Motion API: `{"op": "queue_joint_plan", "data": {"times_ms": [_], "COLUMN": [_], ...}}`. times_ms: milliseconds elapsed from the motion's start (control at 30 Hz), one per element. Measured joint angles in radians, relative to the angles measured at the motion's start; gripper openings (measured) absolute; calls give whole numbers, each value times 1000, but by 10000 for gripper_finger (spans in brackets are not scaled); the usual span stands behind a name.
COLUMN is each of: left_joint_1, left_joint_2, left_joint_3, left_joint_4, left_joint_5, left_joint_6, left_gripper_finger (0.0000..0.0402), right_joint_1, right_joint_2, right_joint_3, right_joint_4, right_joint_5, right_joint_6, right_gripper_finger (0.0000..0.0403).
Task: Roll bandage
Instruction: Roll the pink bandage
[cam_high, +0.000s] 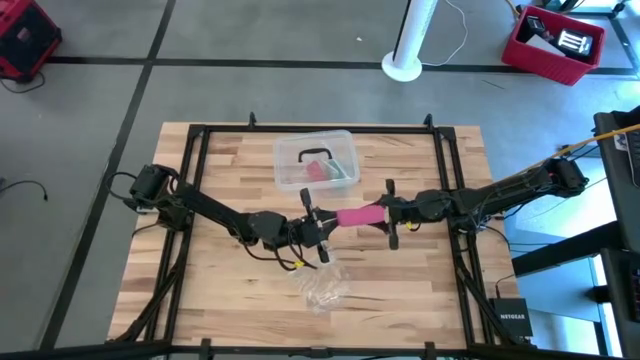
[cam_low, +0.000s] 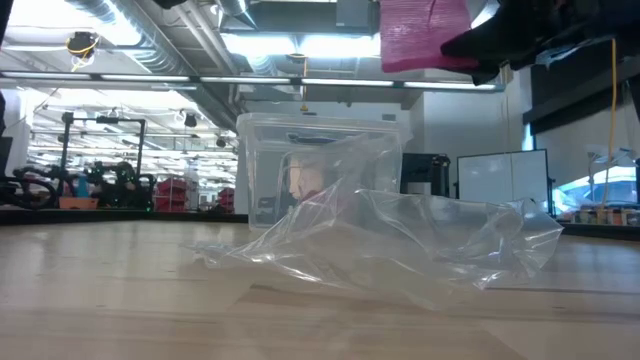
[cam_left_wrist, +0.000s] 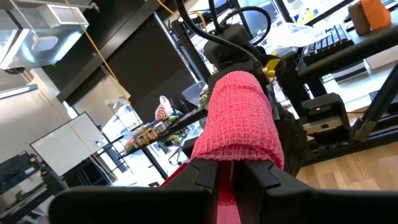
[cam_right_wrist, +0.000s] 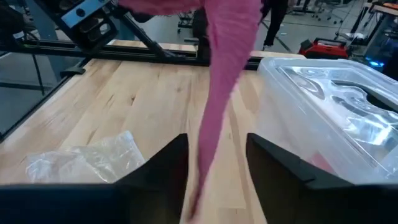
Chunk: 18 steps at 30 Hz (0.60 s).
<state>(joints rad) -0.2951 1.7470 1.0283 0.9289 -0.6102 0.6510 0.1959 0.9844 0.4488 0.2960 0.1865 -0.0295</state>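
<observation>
The left tool (cam_left_wrist: 227, 177) has its two dark fingers (cam_left_wrist: 199, 177) pinched close together on the bandage (cam_left_wrist: 239, 118), a pink-red waffle-textured strip that rises from between them and folds over in a rounded hump. Just behind the fabric stands the other arm (cam_left_wrist: 242, 53), black with looping cables. A strip of wooden tabletop (cam_left_wrist: 348, 177) shows beside it.
</observation>
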Motion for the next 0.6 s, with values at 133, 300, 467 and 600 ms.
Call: {"op": "queue_joint_plan", "data": {"times_ms": [133, 300, 467, 600], "left_joint_1": [2, 3, 0, 0], "left_joint_2": [0, 0, -12, -34], "left_joint_3": [0, 0, 0, 0], "left_joint_4": [5, 4, 2, -1], "left_joint_5": [0, 0, -8, -27], "left_joint_6": [0, 17, 36, 47], "left_gripper_finger": [21, 21, 21, 21], "right_joint_1": [0, 0, 1, 1], "right_joint_2": [11, 17, -9, -50], "right_joint_3": [0, 0, 0, 0], "right_joint_4": [-6, -16, -28, -76], "right_joint_5": [-21, -41, -65, -131], "right_joint_6": [0, -11, 9, 58], "right_gripper_finger": [106, 15, 12, 8]}}
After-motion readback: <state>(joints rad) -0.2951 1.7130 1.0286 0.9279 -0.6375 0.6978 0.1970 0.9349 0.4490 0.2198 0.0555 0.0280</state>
